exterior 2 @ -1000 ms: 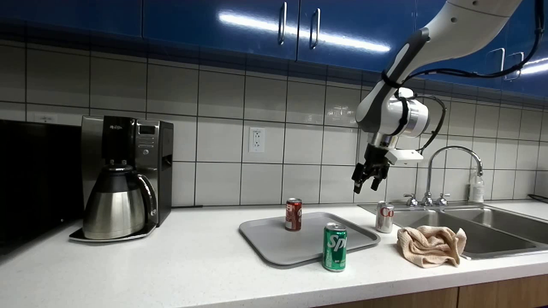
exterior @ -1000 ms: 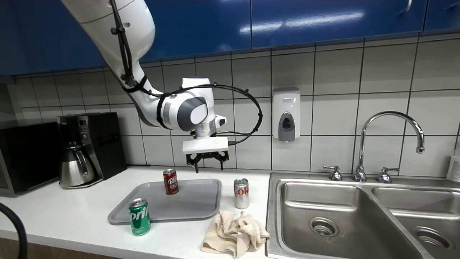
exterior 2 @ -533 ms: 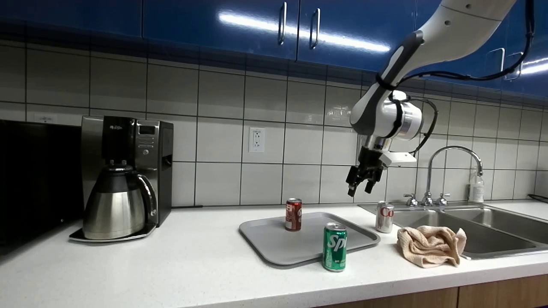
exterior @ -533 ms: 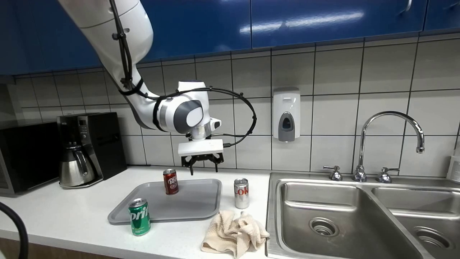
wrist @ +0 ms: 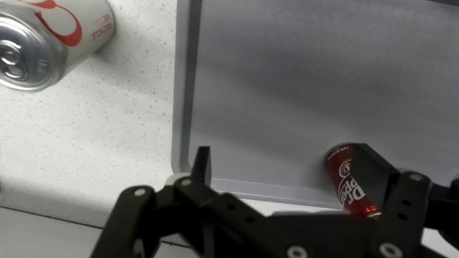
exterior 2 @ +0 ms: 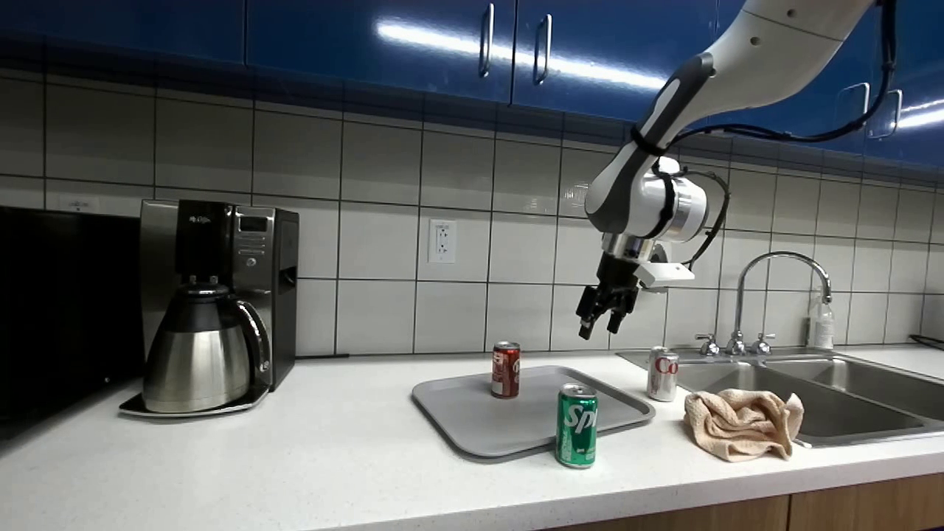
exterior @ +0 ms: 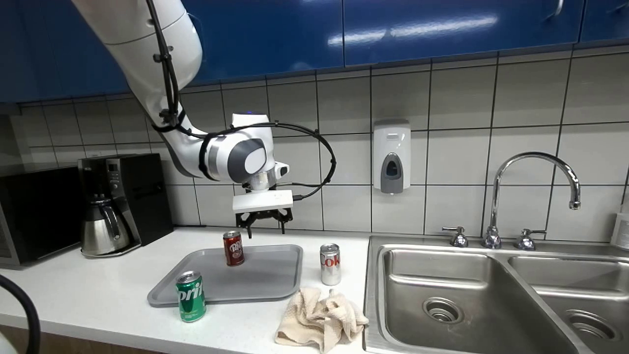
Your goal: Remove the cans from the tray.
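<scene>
The black two-fingered gripper (exterior: 266,233) is held in the air, its fingers (wrist: 202,163) spread wide, the tips apart from the cans. In both exterior views it is seen at two o'clock from the small dark red drink can (exterior: 233,249), which is borne upright by the flat grey rectangular tray (exterior: 268,275) with rounded corners. For the directions below, the tray's middle in an exterior view is taken as the clock's centre. The dark red can is found near twelve, nearer the far rim. At about eight, just outside the near rim, the small green drink can (exterior: 190,297) is stood upright on the white counter (exterior: 98,295). At three, apart from the tray, the small silver-white, red-lettered drink can (exterior: 330,265) is stood upright. At four, a crumpled beige cloth (exterior: 317,317) is laid by the edge of the steel double sink (exterior: 374,295). In the wrist view, the dark red can is partly covered by a finger at four o'clock, and the silver-white can is cut off at ten.
</scene>
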Available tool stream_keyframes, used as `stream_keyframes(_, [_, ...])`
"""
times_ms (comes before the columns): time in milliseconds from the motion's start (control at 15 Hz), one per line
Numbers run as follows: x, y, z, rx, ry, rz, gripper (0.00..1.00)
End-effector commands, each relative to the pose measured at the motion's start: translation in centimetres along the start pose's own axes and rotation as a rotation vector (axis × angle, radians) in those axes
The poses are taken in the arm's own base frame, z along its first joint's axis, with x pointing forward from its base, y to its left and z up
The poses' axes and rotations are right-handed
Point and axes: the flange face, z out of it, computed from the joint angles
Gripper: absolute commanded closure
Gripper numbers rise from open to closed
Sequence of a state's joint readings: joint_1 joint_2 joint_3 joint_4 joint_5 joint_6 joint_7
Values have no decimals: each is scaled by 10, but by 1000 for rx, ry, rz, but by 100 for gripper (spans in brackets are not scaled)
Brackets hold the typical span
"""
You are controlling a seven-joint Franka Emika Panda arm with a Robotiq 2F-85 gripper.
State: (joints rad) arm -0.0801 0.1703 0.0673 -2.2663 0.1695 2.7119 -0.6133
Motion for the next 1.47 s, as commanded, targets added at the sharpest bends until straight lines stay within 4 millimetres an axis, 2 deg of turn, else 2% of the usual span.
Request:
stream_keyframes(0, [14,-8,1,8,5,-40,0])
stream_keyframes(1400, [59,-65,45,46,-47,-225,0])
